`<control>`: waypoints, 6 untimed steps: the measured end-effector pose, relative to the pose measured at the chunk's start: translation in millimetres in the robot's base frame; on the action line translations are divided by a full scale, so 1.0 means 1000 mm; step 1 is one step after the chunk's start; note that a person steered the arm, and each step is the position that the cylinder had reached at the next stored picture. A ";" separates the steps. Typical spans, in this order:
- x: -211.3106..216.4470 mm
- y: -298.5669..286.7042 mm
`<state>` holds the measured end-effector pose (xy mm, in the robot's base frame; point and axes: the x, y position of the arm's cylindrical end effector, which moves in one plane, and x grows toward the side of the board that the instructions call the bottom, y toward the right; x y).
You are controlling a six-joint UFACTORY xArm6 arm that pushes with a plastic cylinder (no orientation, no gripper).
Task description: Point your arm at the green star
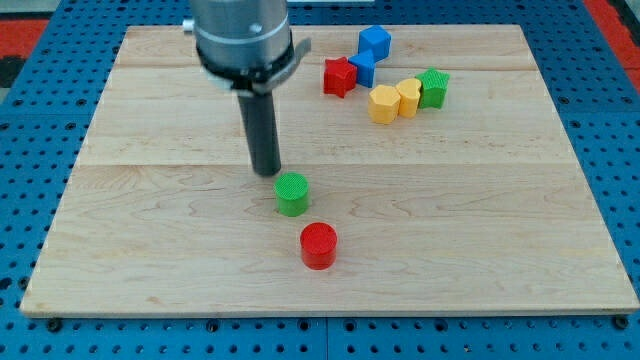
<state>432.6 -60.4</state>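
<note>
camera view: my tip (266,173) rests on the wooden board (140,250) near its middle, just up and to the view's left of the green cylinder (292,193), near it but, as far as i can tell, not touching; there is no gripper here to open or close, only the dark rod, and it holds nothing; the red cylinder (319,245) sits just below the green cylinder toward the view's bottom, a small gap between them; the green star (434,88), the task's thing, lies well apart from my tip at the view's upper right, at the right end of a tight cluster; it touches the yellow heart (408,97), which touches the yellow hexagon-like block (383,104); the red star (339,76) and two blue blocks (368,55) crowd just to the left of those; the star's shape is hard to make out at this size; i judge the pointing step not yet done, since the rod stands by the wrong green block; the clearest approach looks to be from below the cluster, where bare board leaves room to stop short without nudging the yellow pieces
</note>
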 end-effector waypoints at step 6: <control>-0.097 0.252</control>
